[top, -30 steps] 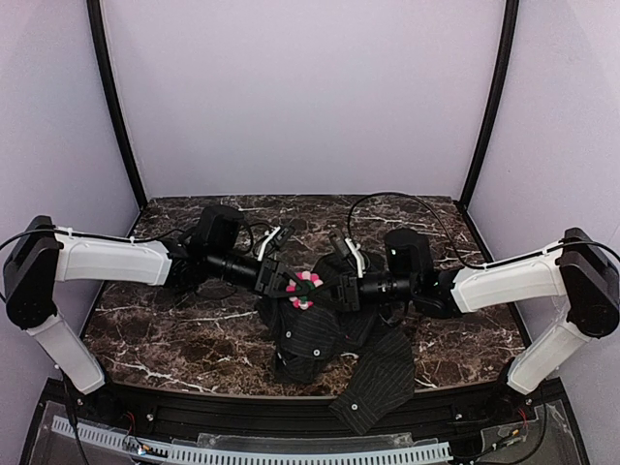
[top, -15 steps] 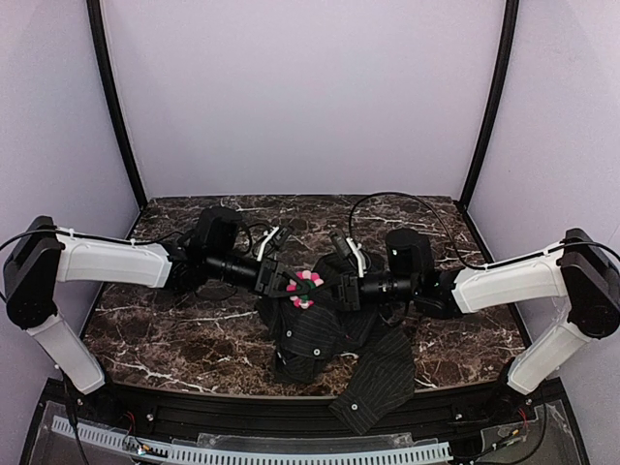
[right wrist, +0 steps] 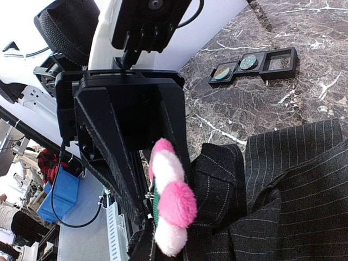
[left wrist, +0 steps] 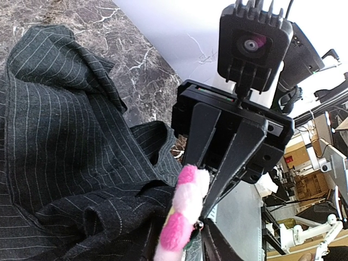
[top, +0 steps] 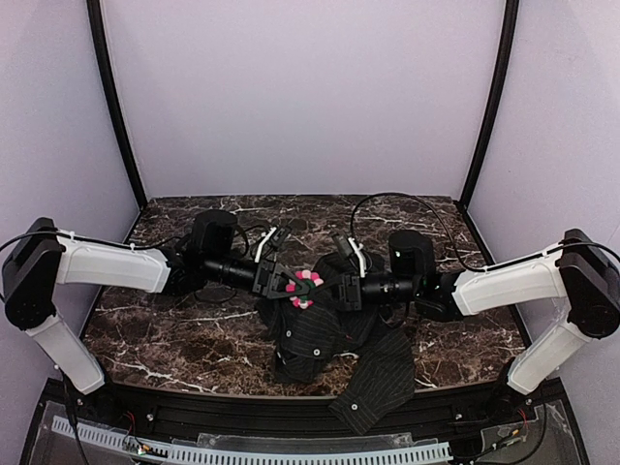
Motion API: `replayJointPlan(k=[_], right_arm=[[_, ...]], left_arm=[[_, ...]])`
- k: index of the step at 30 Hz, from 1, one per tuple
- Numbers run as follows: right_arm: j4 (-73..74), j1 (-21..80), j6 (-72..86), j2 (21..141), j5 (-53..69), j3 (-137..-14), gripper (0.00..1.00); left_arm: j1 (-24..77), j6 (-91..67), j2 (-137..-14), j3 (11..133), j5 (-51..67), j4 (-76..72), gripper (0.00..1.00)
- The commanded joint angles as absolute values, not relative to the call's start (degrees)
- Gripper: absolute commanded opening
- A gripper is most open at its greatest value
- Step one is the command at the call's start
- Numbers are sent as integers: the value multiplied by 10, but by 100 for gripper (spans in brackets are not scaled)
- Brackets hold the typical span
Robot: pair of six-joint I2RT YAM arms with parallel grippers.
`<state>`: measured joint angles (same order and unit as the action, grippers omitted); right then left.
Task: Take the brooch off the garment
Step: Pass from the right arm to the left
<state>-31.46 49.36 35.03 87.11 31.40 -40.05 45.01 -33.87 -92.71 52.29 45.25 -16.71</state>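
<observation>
Two sets of jaws meet over the marble table [top: 145, 334] | pink-petalled brooch [top: 305, 289] sits between their tips, against the crumpled dark pinstriped garment [top: 320, 339] | left jaws pinched shut on the brooch; right jaws narrowed at its back, grip impossible to tell

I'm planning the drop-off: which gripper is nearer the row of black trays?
Left. The trays lie on the marble behind the left gripper, on its arm's side. The right gripper faces them from the other side of the brooch, farther off.
</observation>
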Motion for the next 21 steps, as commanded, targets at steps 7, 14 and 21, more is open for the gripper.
replayJointPlan(k=[7,14,21], right_arm=[[-393,481,378,880,320,-384,0],[-411,476,388,881,331,-378,0],[-416,475,391,888,339,-380,0]], left_arm=[[463,-357,-881,502,496,-223,36],[463,-363,-877,496,498,-231,31],[463,-369,-879,494,497,-236,19]])
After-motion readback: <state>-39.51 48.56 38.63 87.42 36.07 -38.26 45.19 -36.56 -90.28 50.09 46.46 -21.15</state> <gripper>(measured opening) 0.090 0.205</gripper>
